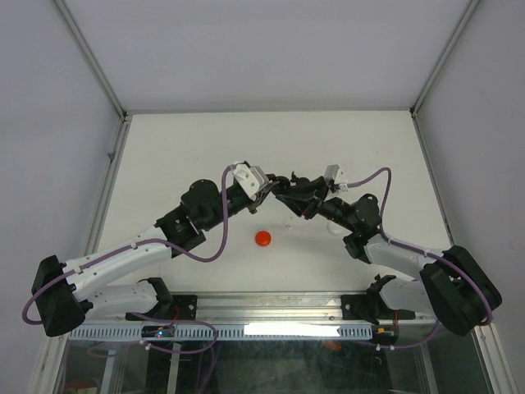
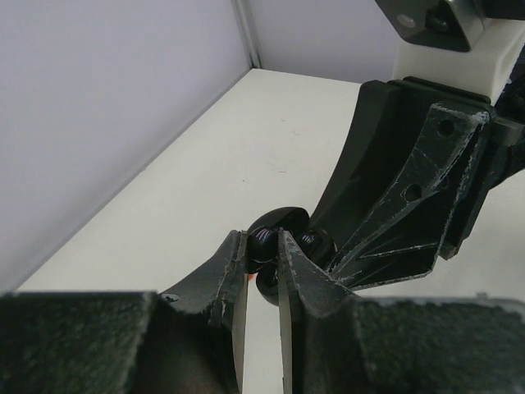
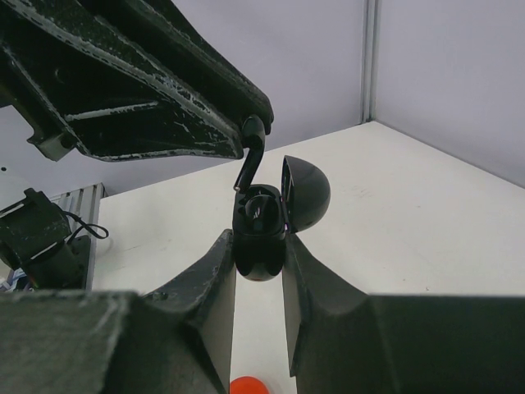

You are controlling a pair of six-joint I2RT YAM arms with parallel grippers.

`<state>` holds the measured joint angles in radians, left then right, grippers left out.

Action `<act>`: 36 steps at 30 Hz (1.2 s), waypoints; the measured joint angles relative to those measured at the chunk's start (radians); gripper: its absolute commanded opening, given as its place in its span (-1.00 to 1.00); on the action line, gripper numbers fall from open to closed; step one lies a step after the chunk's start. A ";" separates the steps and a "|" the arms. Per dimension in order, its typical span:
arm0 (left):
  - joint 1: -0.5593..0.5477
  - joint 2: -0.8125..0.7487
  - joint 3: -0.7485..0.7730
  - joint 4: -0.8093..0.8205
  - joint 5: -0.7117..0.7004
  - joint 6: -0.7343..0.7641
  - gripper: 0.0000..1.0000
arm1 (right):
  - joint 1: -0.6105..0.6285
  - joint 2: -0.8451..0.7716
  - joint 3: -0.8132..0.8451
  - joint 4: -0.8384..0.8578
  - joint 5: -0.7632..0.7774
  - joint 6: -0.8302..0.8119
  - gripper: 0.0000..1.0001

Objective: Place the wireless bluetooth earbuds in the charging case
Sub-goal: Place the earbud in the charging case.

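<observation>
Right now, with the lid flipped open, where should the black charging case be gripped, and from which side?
Pinch the charging case across its lower body, coming from its closed bottom end, as the right gripper does. That likely keeps the raised lid clear and leaves room for the earbud.

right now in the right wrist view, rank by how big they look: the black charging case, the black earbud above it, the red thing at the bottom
1. black charging case, lid open, in the right tool
2. black earbud, a thin stem in the left tool
Unranked: red thing, cropped by the frame edge and farther off.
</observation>
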<state>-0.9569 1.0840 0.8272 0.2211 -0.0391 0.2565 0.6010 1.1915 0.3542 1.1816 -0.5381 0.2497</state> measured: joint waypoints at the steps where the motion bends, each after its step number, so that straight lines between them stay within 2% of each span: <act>1: 0.000 0.000 -0.003 0.005 0.007 0.006 -0.93 | 0.000 0.000 0.000 0.003 -0.002 0.002 -1.00; 15: -0.012 0.000 -0.009 0.016 0.046 0.051 -0.90 | 0.000 0.000 0.000 0.019 -0.010 0.016 -1.00; 36: -0.025 -0.003 -0.010 0.009 0.011 0.104 -0.89 | 0.000 0.000 0.000 0.035 -0.017 0.022 -1.00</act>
<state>-0.9821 1.0813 0.8173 0.2298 -0.0284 0.3603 0.6006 1.1915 0.3542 1.2171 -0.5552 0.2718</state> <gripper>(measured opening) 0.173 0.268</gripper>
